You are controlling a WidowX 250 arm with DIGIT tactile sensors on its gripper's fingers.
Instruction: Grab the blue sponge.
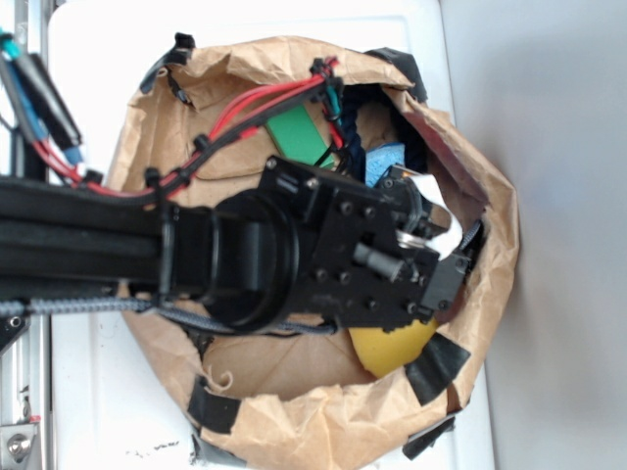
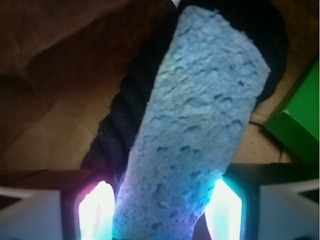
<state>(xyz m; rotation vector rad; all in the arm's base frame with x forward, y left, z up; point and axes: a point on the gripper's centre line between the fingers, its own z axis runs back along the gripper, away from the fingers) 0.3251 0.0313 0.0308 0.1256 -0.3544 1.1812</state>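
The blue sponge is seen in the wrist view lodged between the two glowing fingertips of the gripper, its near end pinched from both sides and its speckled length running up and away from the jaws. The pads are pressed against the sponge's edges, so the gripper is narrowed onto it and has it in its hold. A dark twisted rope is seen behind and to the left of the sponge, and the corner of a green block is caught at the right edge, apart from the sponge.

From the exterior camera, the black arm is stretched in from the left over a crumpled brown paper nest taped at its rim. The gripper is lowered inside that nest, and a patch of the blue sponge is visible just above it in the picture, beside the green block. A yellow sponge is partly hidden beneath the wrist housing, on the far side of the gripper from the blue one.
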